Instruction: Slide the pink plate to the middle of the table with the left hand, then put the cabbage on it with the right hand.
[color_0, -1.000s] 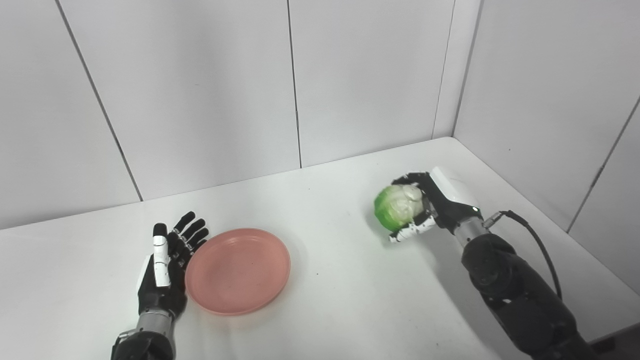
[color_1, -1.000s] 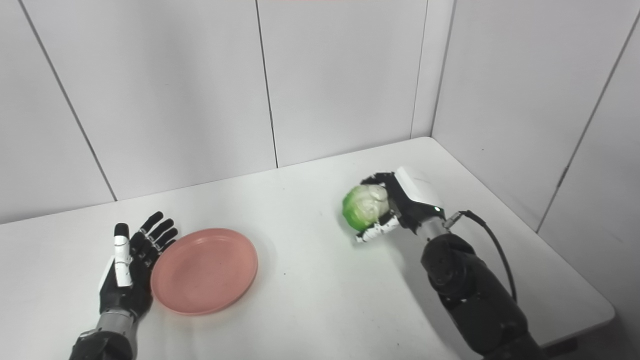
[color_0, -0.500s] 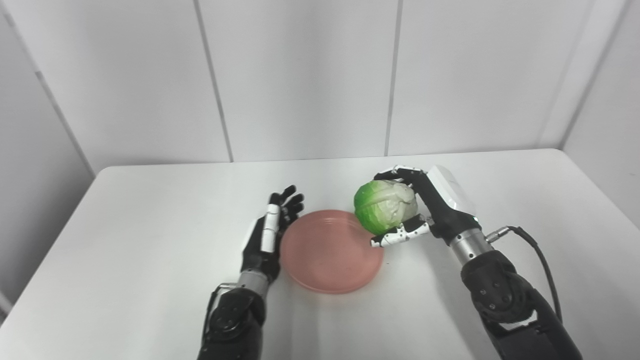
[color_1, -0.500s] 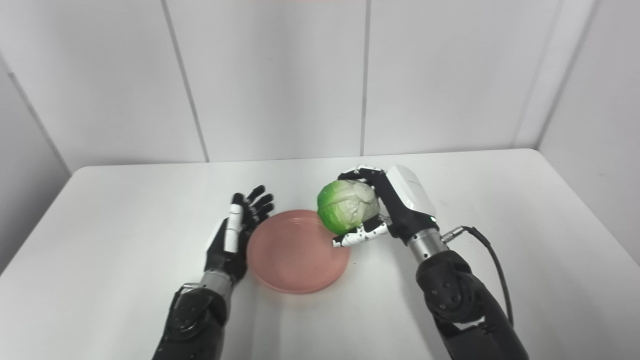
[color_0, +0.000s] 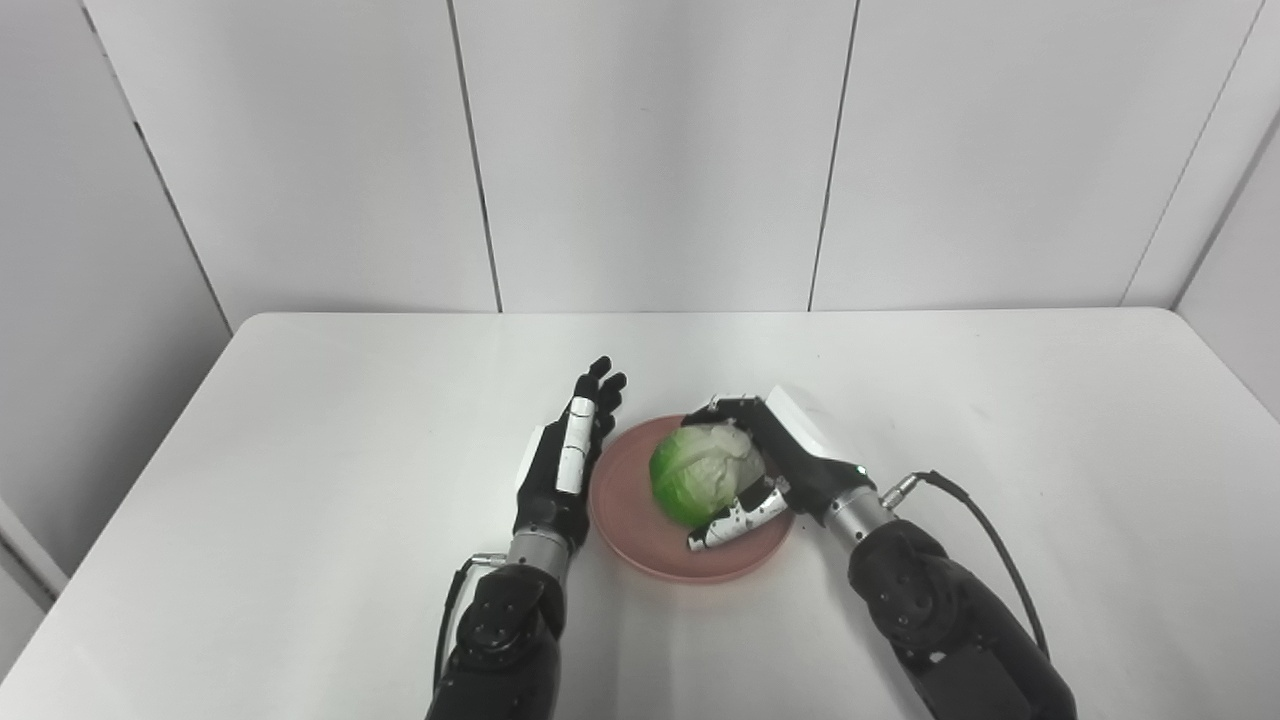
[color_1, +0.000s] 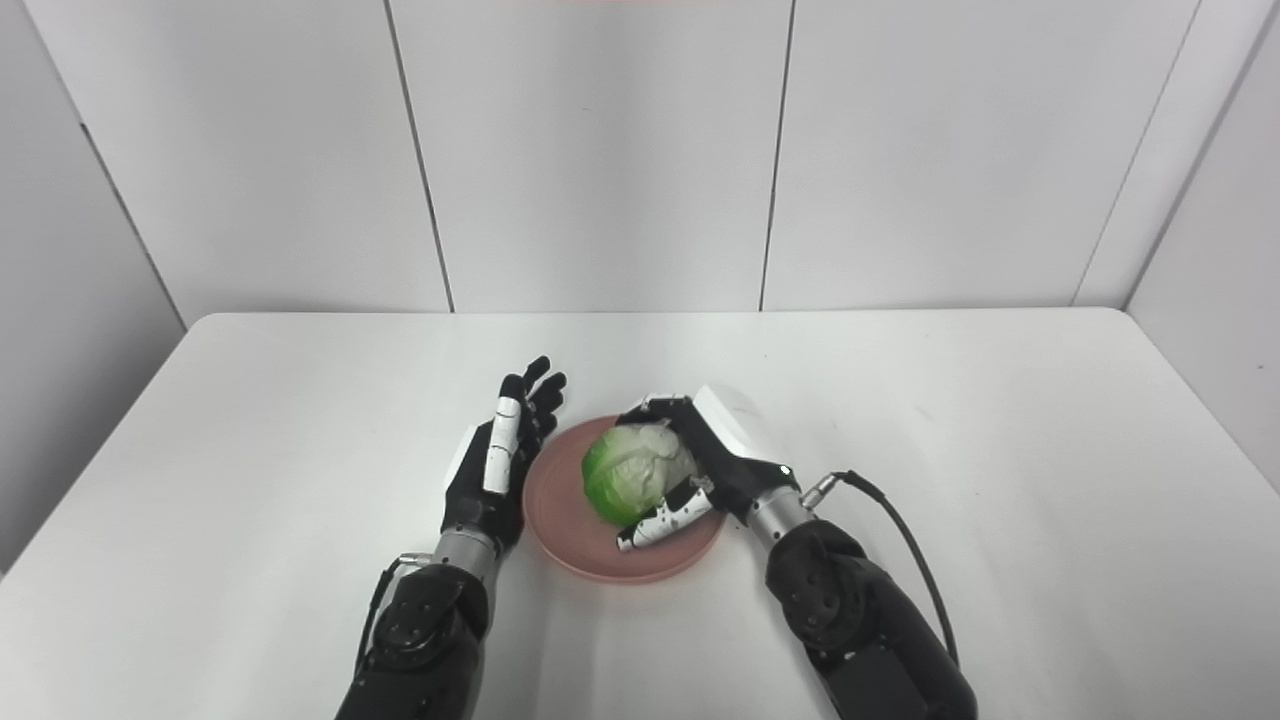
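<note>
cabbage (color_0: 696, 483) sits over the middle of the pink plate (color_0: 640, 536), wrapped by the right hand (color_0: 775, 470), whose fingers curl over its top and whose thumb props it from the near side. whether it already rests on the plate or hangs just above it cannot be told from these views. the grip comes from the right so the palm stays outside the plate's centre and the fingers can open away from the load.

the plate lies near the middle of the white table (color_0: 300, 420), so the sliding step looks finished. the left hand (color_0: 563, 470) stands edge-on just beside the plate's left rim, fingers straight and spread, holding nothing; it seems placed there as a stop, so the plate will not skid leftward while the cabbage goes down.

what remains, as i judge it, is to let the cabbage settle and release it. being round, it could roll toward the rim if the fingers drag on it as they open.
</note>
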